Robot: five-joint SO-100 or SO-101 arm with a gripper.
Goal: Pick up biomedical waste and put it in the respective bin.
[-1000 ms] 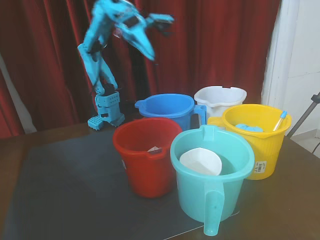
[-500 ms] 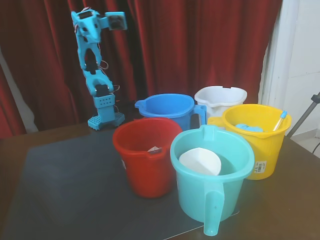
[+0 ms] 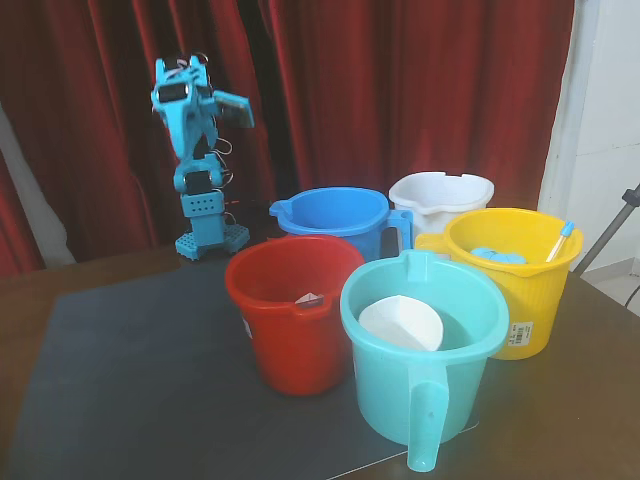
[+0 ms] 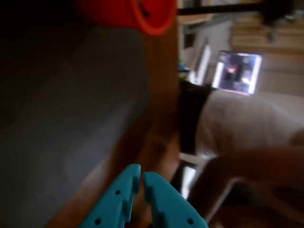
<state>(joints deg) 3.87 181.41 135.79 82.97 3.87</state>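
Fixed view, near to far: teal bucket [image 3: 425, 345] sits nearest w/ a white bowl-like item [image 3: 400, 322] inside. Just left and behind, touching or nearly so, is the red bucket [image 3: 290, 315], a small white scrap [image 3: 310, 298] in it. Right of those, the yellow bucket [image 3: 515, 275] holds blue stuff and a pen-like stick [image 3: 560, 240]. Further back: blue bucket [image 3: 335, 220], then white bucket [image 3: 440, 200]. Some stand on a dark mat [image 3: 130, 370] over a wood table [image 3: 600, 400].

Far left, the arm is folded upright, well apart from the buckets. Gripper [image 4: 141, 176] in wrist view: teal fingers nearly together, only a thin slit between, nothing held.

The medicine bottle isn't visible in either view; can't tell where it lies.

Judgement: a small bottle should be light and rigid, its sides prob. smooth and slippery, maybe breakable if glass. Best grip is across the body at mid-height, below the cap, w/ modest squeeze.
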